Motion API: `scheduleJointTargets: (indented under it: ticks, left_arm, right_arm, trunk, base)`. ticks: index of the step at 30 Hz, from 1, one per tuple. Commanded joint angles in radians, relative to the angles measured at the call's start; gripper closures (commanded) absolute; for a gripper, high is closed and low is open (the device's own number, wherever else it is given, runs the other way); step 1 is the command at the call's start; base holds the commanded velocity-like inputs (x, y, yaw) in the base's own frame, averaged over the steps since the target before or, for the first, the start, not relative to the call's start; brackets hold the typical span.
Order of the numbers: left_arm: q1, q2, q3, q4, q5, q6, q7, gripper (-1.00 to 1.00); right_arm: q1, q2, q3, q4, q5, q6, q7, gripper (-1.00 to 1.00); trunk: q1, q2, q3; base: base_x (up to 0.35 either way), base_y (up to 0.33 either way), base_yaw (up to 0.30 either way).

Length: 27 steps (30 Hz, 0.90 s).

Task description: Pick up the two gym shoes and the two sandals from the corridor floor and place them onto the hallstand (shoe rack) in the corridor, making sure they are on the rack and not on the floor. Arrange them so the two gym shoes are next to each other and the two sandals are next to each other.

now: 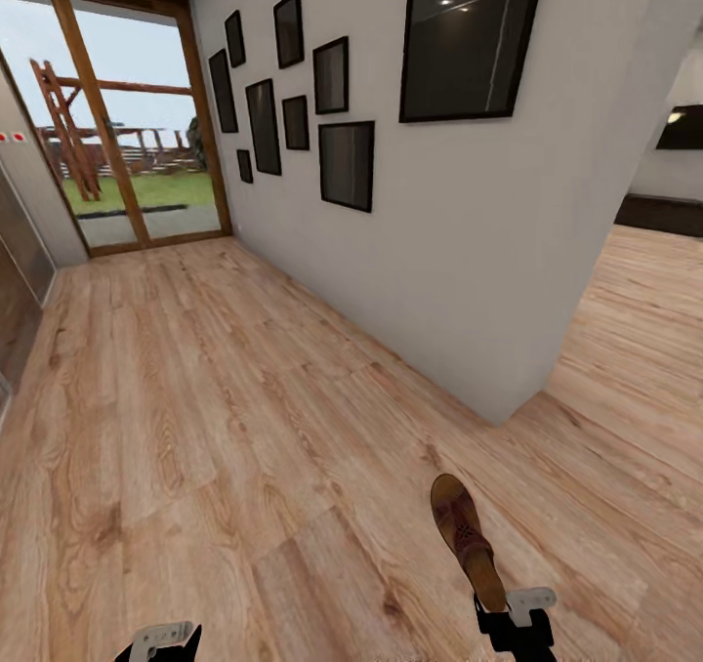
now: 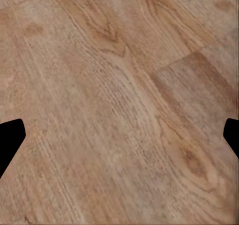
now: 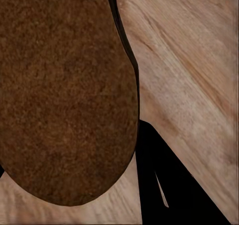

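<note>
A dark brown sandal with a tan footbed hangs above the corridor floor, toe pointing away from me. My right gripper is shut on its heel end. In the right wrist view the sandal's brown sole is very close, with a black finger beside it. My left gripper sits low at the left. In the left wrist view it is open, its fingertips wide apart over bare planks. The gym shoes and the hallstand are out of view.
A white wall with several dark picture frames runs along the right and ends in a corner. Beyond that corner, floor opens to the right. A glass door closes the far end of the corridor.
</note>
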Motion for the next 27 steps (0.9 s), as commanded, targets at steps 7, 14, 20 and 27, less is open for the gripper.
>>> scheduleJointTargets:
  ticks: [7, 14, 20, 27]
  left_arm:
    - [0.0, 0.001, 0.015, 0.006, 0.0, -0.005, -0.003, -1.0]
    - [0.0, 0.003, 0.018, 0.029, 0.029, -0.077, 0.053, -1.0]
    - [0.0, -0.001, 0.015, 0.106, 0.046, -0.162, 0.186, -1.0]
    - [0.0, 0.0, 0.017, 0.131, 0.052, -0.229, 0.219, -1.0]
  right_arm:
    - [-0.001, 0.0, 0.0, 0.001, 0.006, -0.002, -0.005, 1.0]
    - [-0.001, 0.0, 0.0, 0.001, 0.006, -0.002, -0.005, 1.0]
    - [-0.001, 0.0, 0.0, 0.001, 0.006, -0.002, -0.005, 1.0]
    - [-0.001, 0.0, 0.0, 0.001, 0.006, -0.002, -0.004, 1.0]
  trunk:
    - [0.0, 0.0, -0.006]
    - [0.0, 0.0, -0.011]
    - [0.0, 0.0, -0.015]
    - [0.0, 0.0, -0.02]
  base:
    - [0.0, 0.0, -0.263]
    - [0.0, 0.0, -0.263]
    - [0.0, 0.0, -0.263]
    - [0.0, 0.0, -0.263]
